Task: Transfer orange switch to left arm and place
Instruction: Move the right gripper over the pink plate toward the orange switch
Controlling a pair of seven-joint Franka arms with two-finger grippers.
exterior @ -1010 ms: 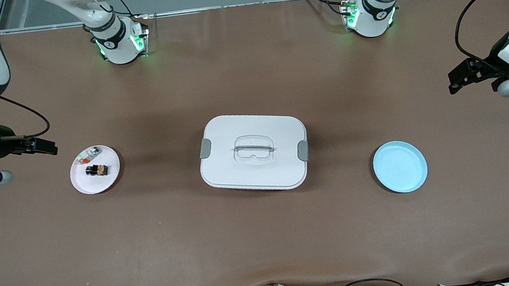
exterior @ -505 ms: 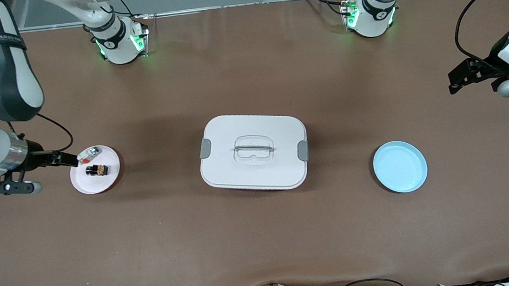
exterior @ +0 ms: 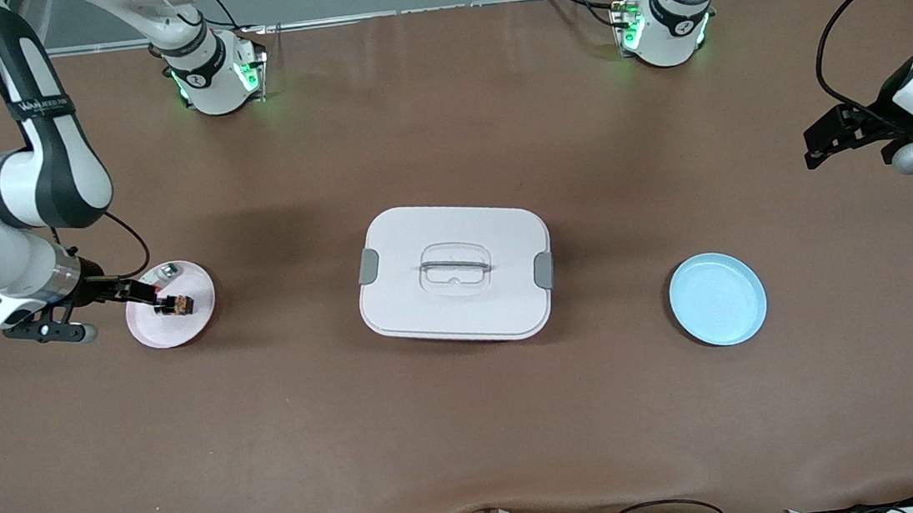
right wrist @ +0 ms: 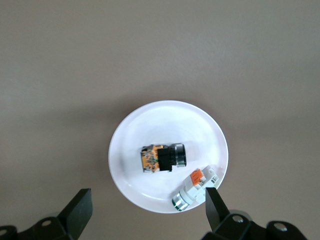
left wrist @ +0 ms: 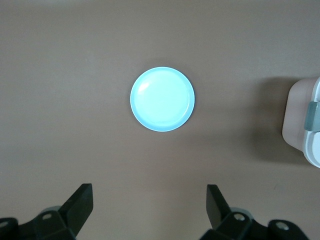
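Note:
The orange switch (exterior: 175, 304), a tiny black part with orange marks, lies on its side on a pink plate (exterior: 179, 329) toward the right arm's end of the table. My right gripper (exterior: 143, 293) hangs open over that plate's edge. In the right wrist view the switch (right wrist: 162, 157) lies in the middle of the plate (right wrist: 150, 125), and the gripper (right wrist: 148, 196) holds nothing. The white box (exterior: 455, 273) stands mid-table. My left gripper (exterior: 816, 145) waits open and empty over the left arm's end of the table; the left wrist view also shows it (left wrist: 150, 194) empty.
A clear-silver item with a red mark (exterior: 166, 272) shares the pink plate with the switch; it (right wrist: 196, 187) lies close to one right finger. A bare blue plate (exterior: 718, 299) sits between the box and the left arm's end. Cables run along the table's near edge.
My right arm has swung in from the table's end, and its gripper now hangs over the pink plate. The left arm has not moved.

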